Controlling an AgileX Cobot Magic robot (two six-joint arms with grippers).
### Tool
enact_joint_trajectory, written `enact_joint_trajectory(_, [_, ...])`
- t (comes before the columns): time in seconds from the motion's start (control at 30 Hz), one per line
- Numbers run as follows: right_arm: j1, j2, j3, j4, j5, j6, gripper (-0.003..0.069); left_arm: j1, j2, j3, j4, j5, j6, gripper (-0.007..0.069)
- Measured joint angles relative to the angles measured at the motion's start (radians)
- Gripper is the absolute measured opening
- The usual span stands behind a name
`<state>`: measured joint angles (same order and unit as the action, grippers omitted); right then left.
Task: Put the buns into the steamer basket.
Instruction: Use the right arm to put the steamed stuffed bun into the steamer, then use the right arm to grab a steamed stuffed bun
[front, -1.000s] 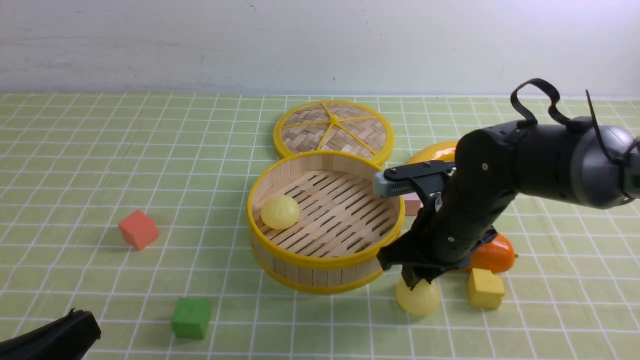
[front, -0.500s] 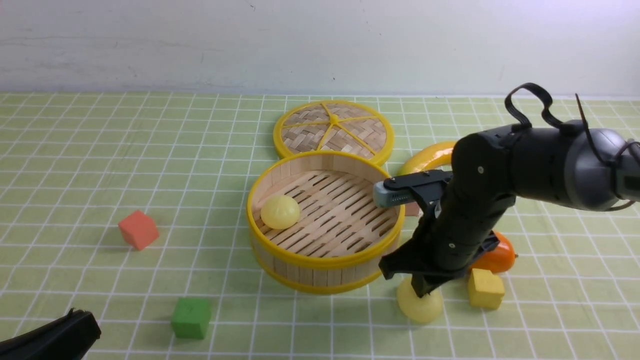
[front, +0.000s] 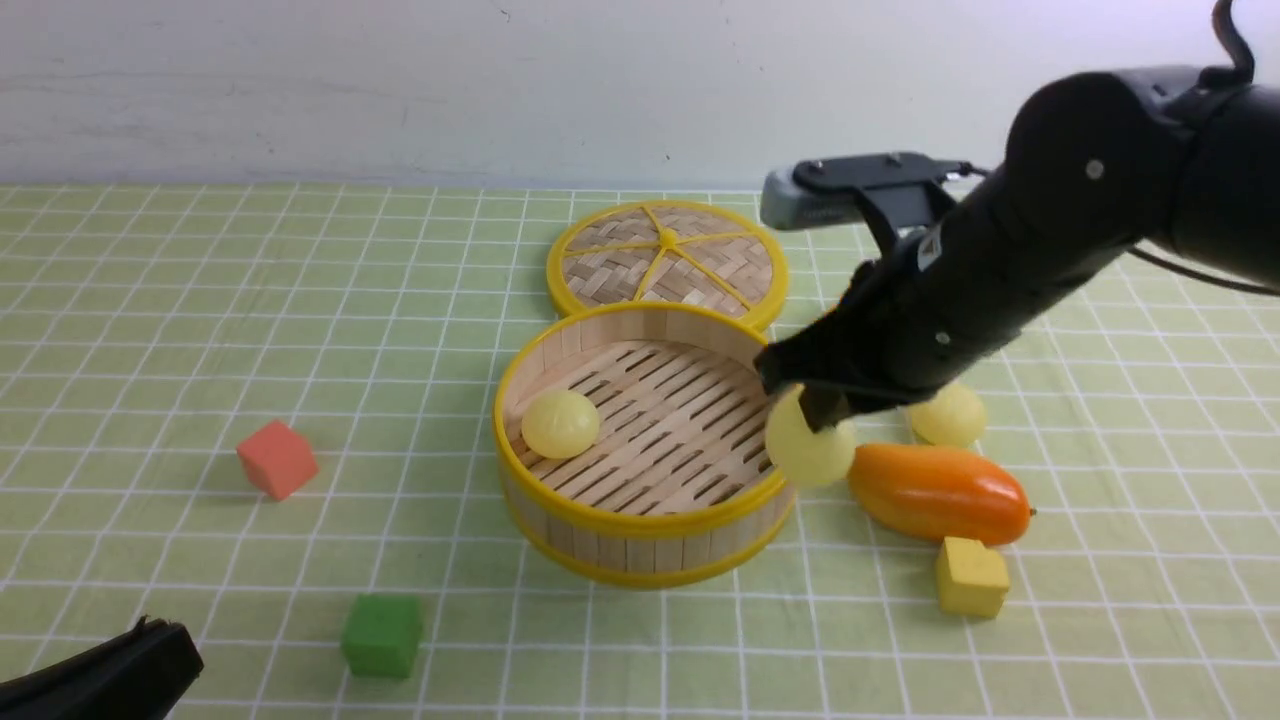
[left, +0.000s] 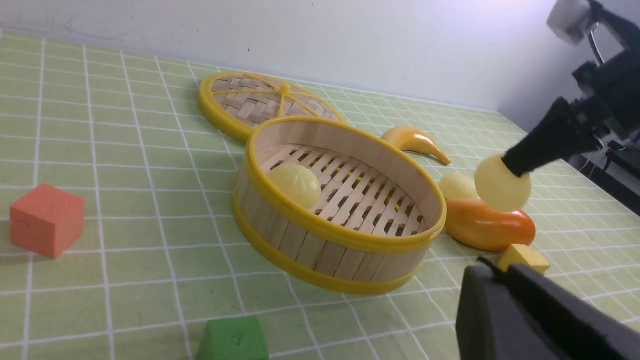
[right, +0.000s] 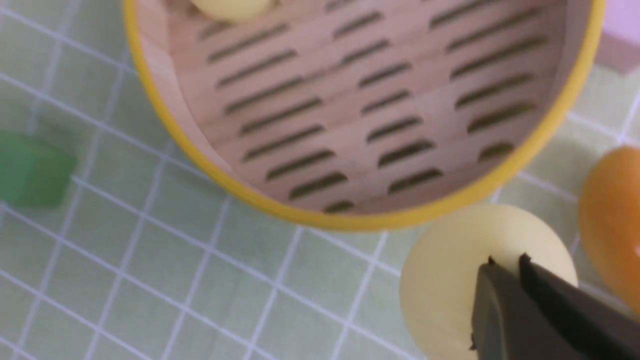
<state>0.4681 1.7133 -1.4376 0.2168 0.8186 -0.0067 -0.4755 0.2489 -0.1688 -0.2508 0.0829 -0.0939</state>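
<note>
Right gripper has come up off the table since a second ago and brought the held bun with it. Earlier that bun sat on the cloth in front of the basket, near the yellow cube. Now it hangs in the air just outside the basket's right rim, above the near end of the mango, not yet over the slats. With the arm raised, the whole mango and a third bun behind it are uncovered. Jaws are clamped on the held bun, thin dark tips pinching only its top. Basket, lid and cubes unchanged. My read: pick done, carry under way. Basket bun is already in, resting on the floor against the left wall, one is in the grip, and one is on the table right of the basket. Next move likely a short shift left over the rim, then release. The grip looks shallow, so a slip is possible. Held bun is smooth, pale yellow, round and slightly translucent, with no visible crush in the front view; in the right wrist view the tips sink a little into its surface. Left gripper is held high above the table at the near left edge, well apart from everything; can't tell if its jaws are apart or together.
</note>
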Motion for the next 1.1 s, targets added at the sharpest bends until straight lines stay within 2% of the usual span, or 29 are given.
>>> enact_joint_trajectory(0.3, [0.000,0.227,-0.164,0.216,-0.086,-0.159,0.0006,0.000,0.000,0.000,0.000,0.000,0.000,0.0042])
enact_joint_trajectory(0.47, [0.000,0.329,-0.192,0.242,-0.095,-0.158,0.0043,0.000,0.000,0.000,0.000,0.000,0.000,0.0050])
enact_joint_trajectory(0.57, [0.000,0.361,-0.195,0.242,-0.095,-0.157,0.0109,0.000,0.000,0.000,0.000,0.000,0.000,0.0054])
enact_joint_trajectory(0.67, [0.000,0.360,-0.201,0.237,-0.097,-0.154,0.0248,0.000,0.000,0.000,0.000,0.000,0.001,0.0057])
enact_joint_trajectory(0.7, [0.000,0.358,-0.202,0.236,-0.097,-0.154,0.0248,0.000,0.000,0.000,0.000,0.000,0.001,0.0057])
enact_joint_trajectory(0.73, [0.000,0.353,-0.203,0.233,-0.096,-0.154,0.0294,0.000,0.000,0.000,0.000,0.000,0.001,0.0057])
enact_joint_trajectory(0.77, [-0.002,0.334,-0.213,0.205,-0.074,-0.154,0.0373,0.000,0.000,0.000,0.000,0.000,0.001,0.0059])
enact_joint_trajectory(0.8, [-0.006,0.319,-0.219,0.184,-0.057,-0.154,0.0409,0.000,0.000,0.000,0.000,0.000,0.001,0.0061])
enact_joint_trajectory(0.9, [-0.029,0.267,-0.227,0.117,-0.018,-0.128,0.0464,0.000,0.000,0.000,0.000,0.000,0.001,0.0066])
enact_joint_trajectory(1.0, [-0.074,0.223,-0.234,0.018,0.027,-0.055,0.0475,0.000,0.000,0.000,0.000,0.000,0.002,0.0070])
enact_joint_trajectory(1.03, [-0.113,0.205,-0.237,-0.062,0.067,0.014,0.0465,0.000,0.000,0.000,0.000,0.000,0.002,0.0071])
enact_joint_trajectory(1.1, [-0.160,0.203,-0.237,-0.144,0.111,0.086,0.0438,0.000,0.000,0.000,0.000,0.000,0.002,0.0073])
